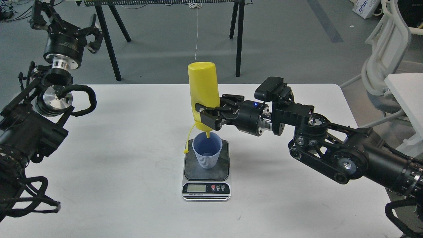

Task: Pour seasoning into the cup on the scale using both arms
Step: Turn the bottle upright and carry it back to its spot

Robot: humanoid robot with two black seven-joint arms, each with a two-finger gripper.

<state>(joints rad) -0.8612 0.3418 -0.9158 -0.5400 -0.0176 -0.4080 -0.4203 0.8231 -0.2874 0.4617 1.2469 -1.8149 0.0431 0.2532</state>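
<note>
The seasoning [202, 89] bottle stands inverted, long axis near vertical, nozzle down over the cup [207, 150] on the scale [206, 172]. The right gripper [209, 117] clamps its lower body. The left gripper [67, 28] is raised, fingers spread, empty.

White table [132, 172]; black trestle legs [114, 39] behind; white chair [386, 66] (right edge)

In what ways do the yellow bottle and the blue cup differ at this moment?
The bottle is yellow and tall; the cup is light blue-grey and shorter. The bottle is upside down, nozzle pointing into the cup; the cup stands upright, mouth up. The bottle is held in the air by the right gripper; the cup rests free on the scale. Both look like plastic and are lined up over the scale.
</note>
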